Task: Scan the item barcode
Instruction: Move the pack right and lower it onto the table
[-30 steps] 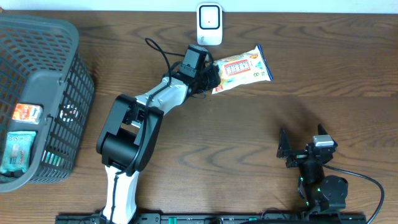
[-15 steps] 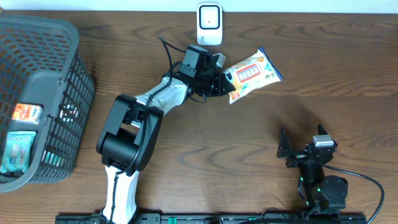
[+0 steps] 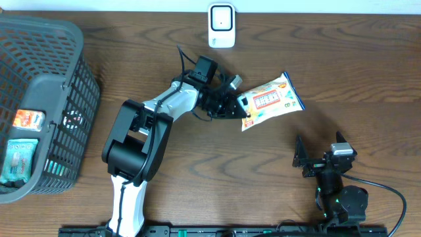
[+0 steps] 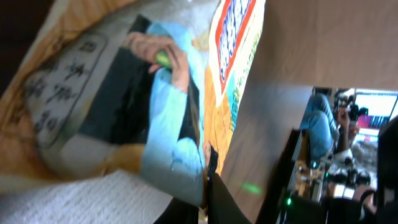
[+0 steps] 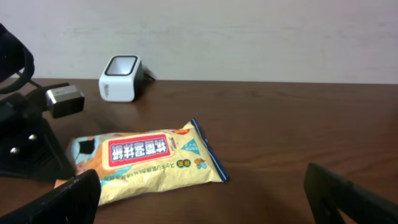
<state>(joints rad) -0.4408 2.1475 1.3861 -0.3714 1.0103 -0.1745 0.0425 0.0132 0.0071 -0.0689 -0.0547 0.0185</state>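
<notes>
Altogether one scanner [image 3: 222, 25], one basket [image 3: 80, 99], one gripped packet [image 3: 271, 100], two packets in the basket.

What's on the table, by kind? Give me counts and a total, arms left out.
Snack packets: 3 (held packet in the left gripper; orange packet and teal packet in the basket)
Scanners: 1 (white scanner)
Baskets: 1
Total: 5

Basket [image 3: 66, 39] left, scanner [image 3: 222, 26] behind (both upright).
</notes>
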